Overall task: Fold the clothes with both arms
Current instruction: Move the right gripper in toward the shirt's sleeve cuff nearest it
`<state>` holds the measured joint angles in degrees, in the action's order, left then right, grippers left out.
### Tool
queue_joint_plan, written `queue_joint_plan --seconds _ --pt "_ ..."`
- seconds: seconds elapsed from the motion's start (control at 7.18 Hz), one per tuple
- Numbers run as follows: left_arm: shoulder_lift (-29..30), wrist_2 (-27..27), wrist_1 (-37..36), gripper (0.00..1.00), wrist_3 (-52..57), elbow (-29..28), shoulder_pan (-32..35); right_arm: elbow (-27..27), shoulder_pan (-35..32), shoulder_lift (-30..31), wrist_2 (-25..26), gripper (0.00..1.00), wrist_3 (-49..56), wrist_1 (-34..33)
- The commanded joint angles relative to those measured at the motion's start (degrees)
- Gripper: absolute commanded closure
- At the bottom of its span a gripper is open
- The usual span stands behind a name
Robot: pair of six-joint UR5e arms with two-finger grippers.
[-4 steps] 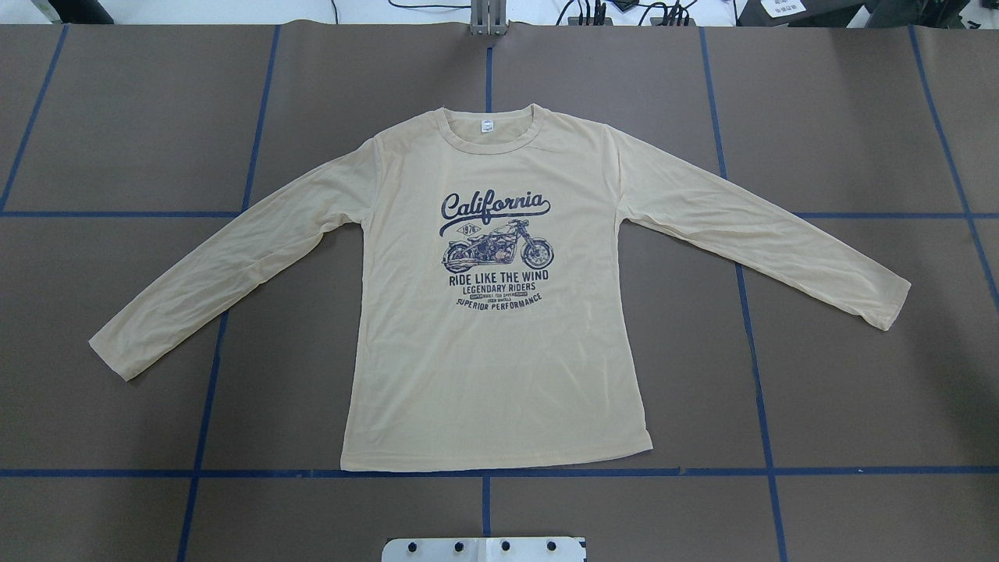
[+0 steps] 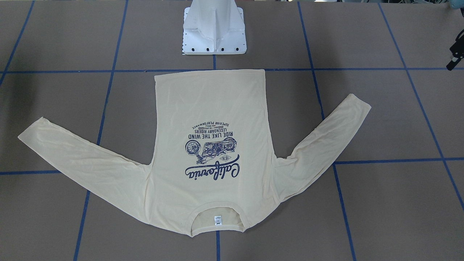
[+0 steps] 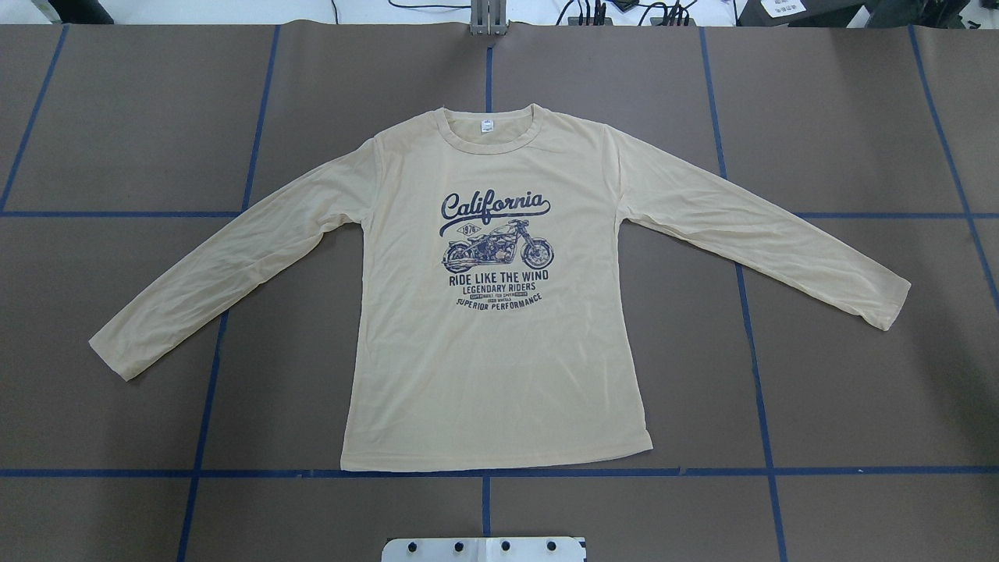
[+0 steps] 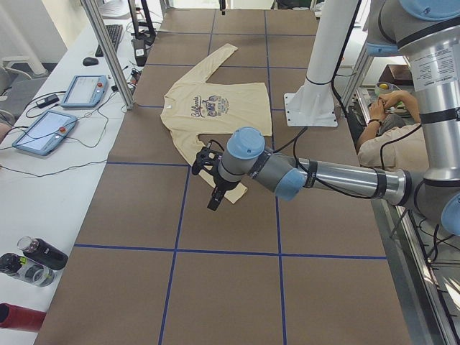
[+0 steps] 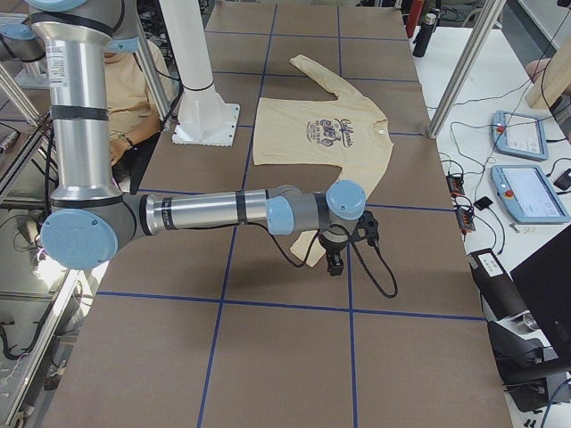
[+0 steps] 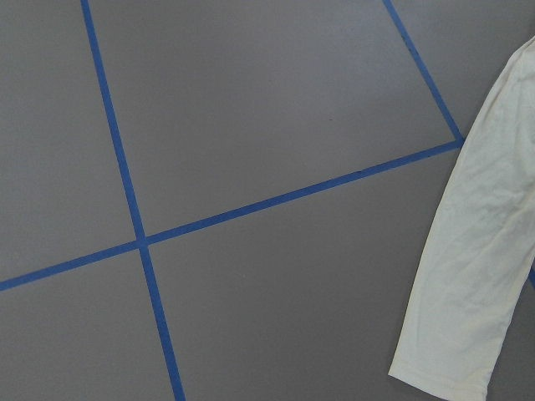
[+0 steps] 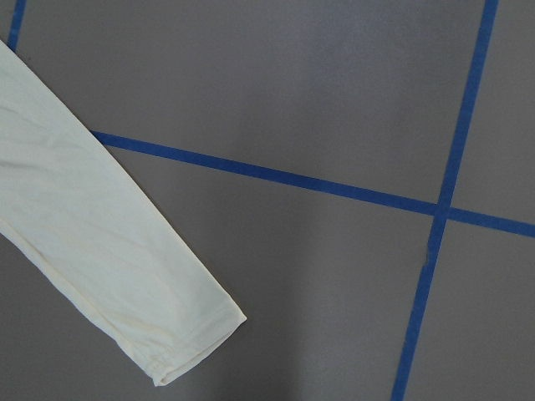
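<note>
Grid lines of blue tape [image 3: 546, 472] cross the matte brown table [image 3: 858, 390] where a pale cream-yellow, long-sleeved thin knit shirt [image 3: 499, 351] lies flat and face up. Its navy "California" motorcycle print [image 3: 496, 250] is showing, and its ribbed round collar [image 3: 490, 140] with a small white label is on the side far from the robot. The hem runs just beside the tape line nearest the white pedestal base [image 2: 214, 36]. Both sleeves are spread wide and angled toward the robot's side, with nothing folded yet. The grey-and-silver tubular left arm [image 4: 338, 176], with light-blue joint caps, reaches out low over the table. Its small black left gripper [image 4: 214, 200] hangs pointing down near the end of the sleeve on that side, whose cuff [image 6: 443, 368] shows flat on the brown surface in the wrist view. The matching right arm [image 5: 205, 212] stretches out the same way, its black right gripper [image 5: 335, 263] poised by the end of the other sleeve, whose cuff [image 7: 196, 342] lies near a tape crossing. Whether either pair of fingers is spread or closed cannot be told from these views. A seated person [image 5: 134, 80] is behind the pedestal, and two tablet-like control pendants [image 4: 44, 131] rest on the white side bench.
</note>
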<state>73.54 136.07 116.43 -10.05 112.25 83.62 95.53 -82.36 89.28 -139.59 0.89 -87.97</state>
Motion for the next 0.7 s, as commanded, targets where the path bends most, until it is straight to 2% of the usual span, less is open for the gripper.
queue_joint_plan --seconds 0.0,0.28,0.56 --pt "0.2 -0.1 1.1 0.0 0.5 -3.7 0.0 -0.1 2.5 0.3 0.4 0.0 -0.4 0.3" --pt "0.3 0.0 3.2 0.0 0.1 -4.4 0.0 0.7 8.6 0.4 0.1 0.0 -11.5 0.8" --pt "0.2 0.3 3.3 0.0 0.4 -4.3 -0.1 -1.7 14.8 2.3 3.9 0.0 -17.4 9.0"
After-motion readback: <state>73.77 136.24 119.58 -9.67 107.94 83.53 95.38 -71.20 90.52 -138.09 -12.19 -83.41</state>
